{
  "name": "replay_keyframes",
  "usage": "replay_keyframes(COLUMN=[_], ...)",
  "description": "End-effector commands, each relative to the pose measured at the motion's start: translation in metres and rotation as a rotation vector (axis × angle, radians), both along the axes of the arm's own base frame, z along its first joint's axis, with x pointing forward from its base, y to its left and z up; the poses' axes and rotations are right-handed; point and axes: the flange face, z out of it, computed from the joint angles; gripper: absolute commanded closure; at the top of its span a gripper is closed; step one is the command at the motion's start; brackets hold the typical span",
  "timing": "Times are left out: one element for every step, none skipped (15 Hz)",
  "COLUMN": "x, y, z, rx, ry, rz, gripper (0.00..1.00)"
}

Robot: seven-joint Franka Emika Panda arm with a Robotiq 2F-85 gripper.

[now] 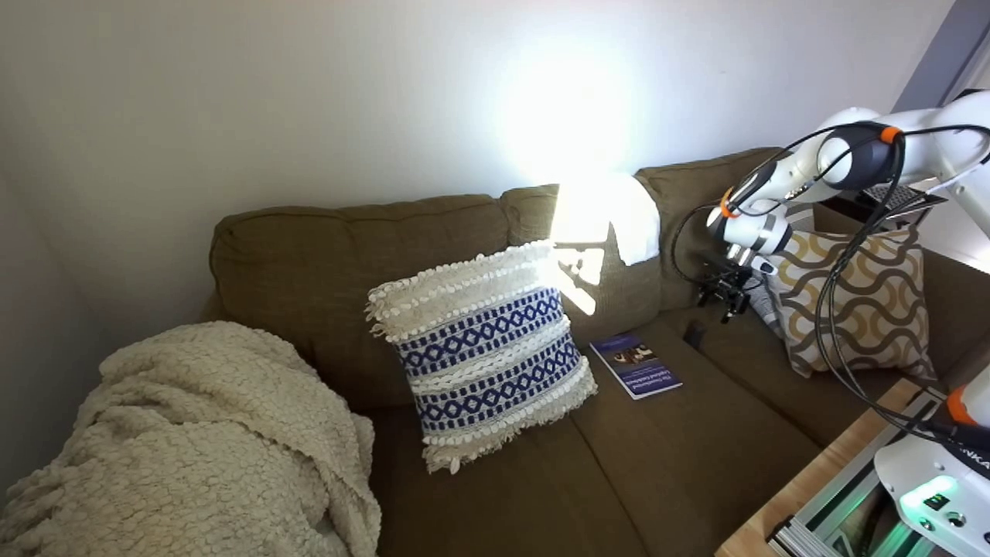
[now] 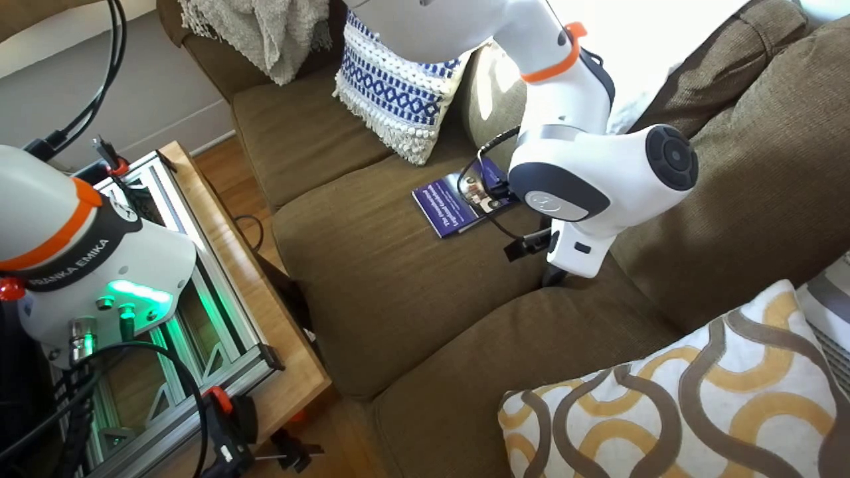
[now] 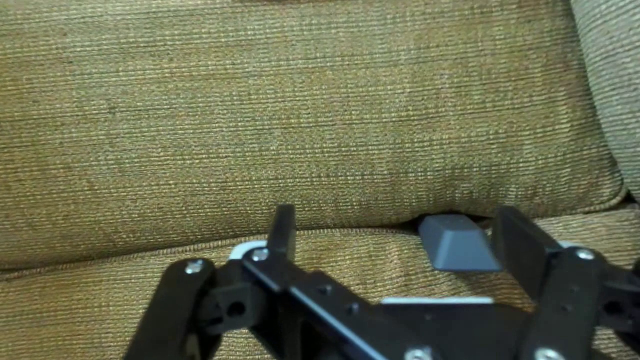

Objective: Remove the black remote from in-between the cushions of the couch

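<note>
- Gripper (image 3: 396,212): jaws spread wide, nothing held; the spread presumably provides clearance to straddle the remote (image 3: 457,245).
- Location: the remote projects from between the cushions (image 3: 300,125), inside the jaw span in the wrist view, nearer one jaw; contact cannot be determined.
- Retention: cushion pressure likely wedges it; centring before closure seems advisable.

FRANKA EMIKA runs across my base (image 2: 99,255), which stands in front of the couch (image 2: 398,285); in an exterior view the cut-off lettering (image 1: 974,456) gives me just NKA. On the couch lies a purple book (image 1: 636,366): I read "The" where its title begins and "Guidebook" where it ends, the middle too blurred. Above the couch, the round emblem (image 2: 544,202) on my arm (image 2: 617,176) is too small to read.
</note>
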Motion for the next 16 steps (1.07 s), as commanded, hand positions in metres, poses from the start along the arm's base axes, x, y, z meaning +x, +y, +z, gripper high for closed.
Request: replay_keyframes(x=[0.009,0.011,0.013,0.014,0.015,0.017,0.018,0.02,0.021,0.022,0.023,0.024,0.025,0.027,0.028,0.03], y=[-0.012,-0.013,-0.014,-0.014,-0.016,-0.017,-0.019,-0.02,-0.022,-0.023,-0.025,-0.026,-0.027,-0.028,-0.029,-0.031], z=[-0.028,-0.033,-0.038,-0.042,-0.047,-0.052,-0.055,-0.059,-0.063,-0.066,-0.069,-0.073,-0.076,-0.079,-0.082,-0.085], rx=[-0.031,-0.041,-0.049,-0.061,-0.07,-0.084,-0.099,-0.11,-0.118,-0.125,-0.13,-0.131,-0.127,-0.132,-0.126,-0.122], ry=[0.049,0.053,0.056,0.064,0.07,0.072,0.072,0.071,0.073,0.069,0.065,0.052,0.038,0.022,0.008,-0.006], rz=[-0.048,-0.05,-0.043,-0.037,-0.029,-0.021,-0.014,-0.003,0.003,0.006,0.011,0.012,0.022,0.012,0.012,0.002], gripper=[0.0,0.0,0.0,0.0,0.0,0.0,0.0,0.0,0.0,0.0,0.0,0.0,0.0,0.0,0.0,0.0])
